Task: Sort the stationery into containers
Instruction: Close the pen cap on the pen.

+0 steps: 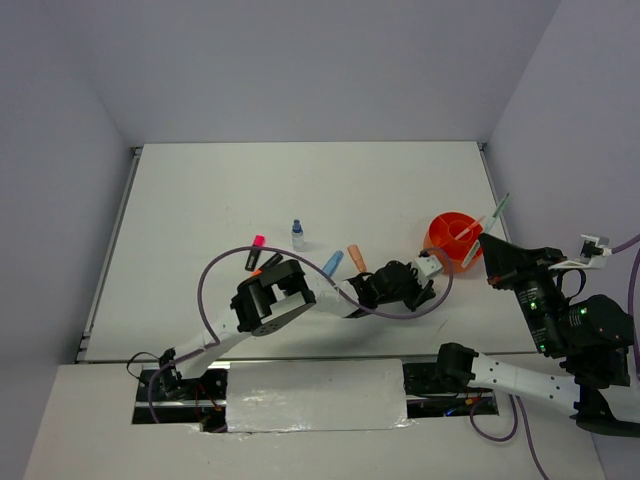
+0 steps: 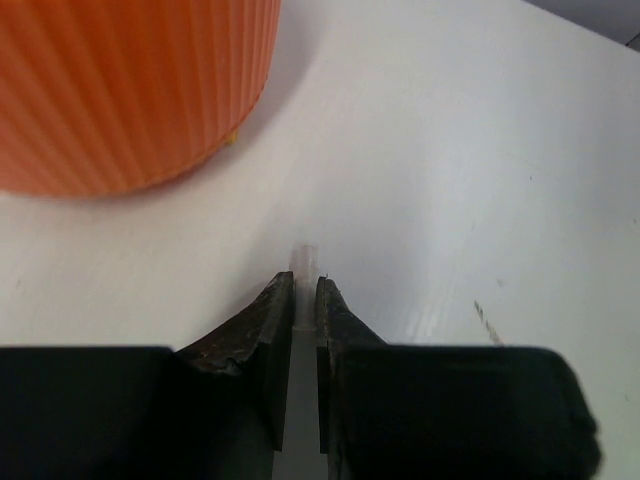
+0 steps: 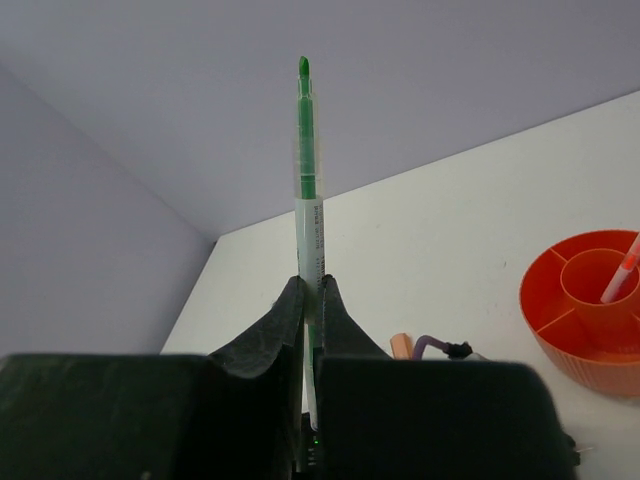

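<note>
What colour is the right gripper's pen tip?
Green; the pen shows best in the right wrist view.

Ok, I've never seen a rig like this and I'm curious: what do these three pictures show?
Two robot arms are bolted at the table's near edge, each ending in a two-finger gripper. The wide picture looks down from above; the other two come from cameras on the wrists. On the table are a blue-capped bottle, a pink-capped highlighter, a blue marker and a peach marker, plus a divided orange bowl with a pen in its centre cup. The right gripper pinches a green pen. The left gripper, beside the bowl, is shut on a small whitish item.
</note>
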`<state>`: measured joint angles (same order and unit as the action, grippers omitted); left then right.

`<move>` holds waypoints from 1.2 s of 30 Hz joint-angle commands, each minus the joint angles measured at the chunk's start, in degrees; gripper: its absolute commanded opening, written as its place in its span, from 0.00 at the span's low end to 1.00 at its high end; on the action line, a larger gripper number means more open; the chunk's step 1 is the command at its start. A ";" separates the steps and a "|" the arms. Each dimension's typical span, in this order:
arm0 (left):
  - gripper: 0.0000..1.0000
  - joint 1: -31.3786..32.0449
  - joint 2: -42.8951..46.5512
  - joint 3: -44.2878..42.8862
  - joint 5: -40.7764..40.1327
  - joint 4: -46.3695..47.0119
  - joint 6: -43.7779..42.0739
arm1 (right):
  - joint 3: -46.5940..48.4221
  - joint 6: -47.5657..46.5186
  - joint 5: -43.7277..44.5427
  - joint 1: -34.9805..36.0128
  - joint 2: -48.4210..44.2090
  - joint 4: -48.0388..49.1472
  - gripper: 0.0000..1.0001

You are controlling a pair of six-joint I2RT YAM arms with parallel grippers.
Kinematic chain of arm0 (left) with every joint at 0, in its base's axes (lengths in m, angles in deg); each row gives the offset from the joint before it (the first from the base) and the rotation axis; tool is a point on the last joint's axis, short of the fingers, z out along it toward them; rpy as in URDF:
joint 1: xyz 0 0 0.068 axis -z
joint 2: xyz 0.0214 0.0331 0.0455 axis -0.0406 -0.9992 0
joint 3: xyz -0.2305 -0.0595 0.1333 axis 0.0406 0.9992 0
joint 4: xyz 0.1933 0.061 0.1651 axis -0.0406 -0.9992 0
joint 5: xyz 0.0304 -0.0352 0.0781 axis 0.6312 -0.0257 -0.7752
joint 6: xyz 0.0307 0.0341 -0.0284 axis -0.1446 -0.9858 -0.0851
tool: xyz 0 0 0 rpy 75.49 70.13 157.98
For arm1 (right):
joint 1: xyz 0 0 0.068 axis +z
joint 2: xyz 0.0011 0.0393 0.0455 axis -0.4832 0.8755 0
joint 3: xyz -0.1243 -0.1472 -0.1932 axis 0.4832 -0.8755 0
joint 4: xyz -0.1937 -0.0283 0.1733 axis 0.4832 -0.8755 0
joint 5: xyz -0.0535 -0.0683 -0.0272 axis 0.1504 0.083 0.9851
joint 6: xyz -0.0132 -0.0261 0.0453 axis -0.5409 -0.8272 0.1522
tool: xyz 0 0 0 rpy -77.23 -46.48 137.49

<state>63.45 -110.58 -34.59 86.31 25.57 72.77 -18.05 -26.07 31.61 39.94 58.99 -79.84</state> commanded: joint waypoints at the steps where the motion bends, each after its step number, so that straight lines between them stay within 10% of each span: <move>1: 0.08 0.32 3.60 7.28 -1.33 -2.83 -0.33 | 1.06 -0.25 -0.99 -0.02 -0.16 1.79 0.00; 27: 0.00 -7.15 50.09 32.17 -23.29 -23.28 14.69 | -9.13 12.13 -4.68 -0.19 11.59 -2.42 0.00; 36: 0.00 -13.22 74.43 31.30 -32.78 -31.30 17.34 | -16.86 11.10 -28.57 -6.78 21.53 18.20 0.00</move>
<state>50.93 -41.17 -1.41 58.42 -3.41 89.32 -33.39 -14.47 13.90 34.37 79.10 -73.52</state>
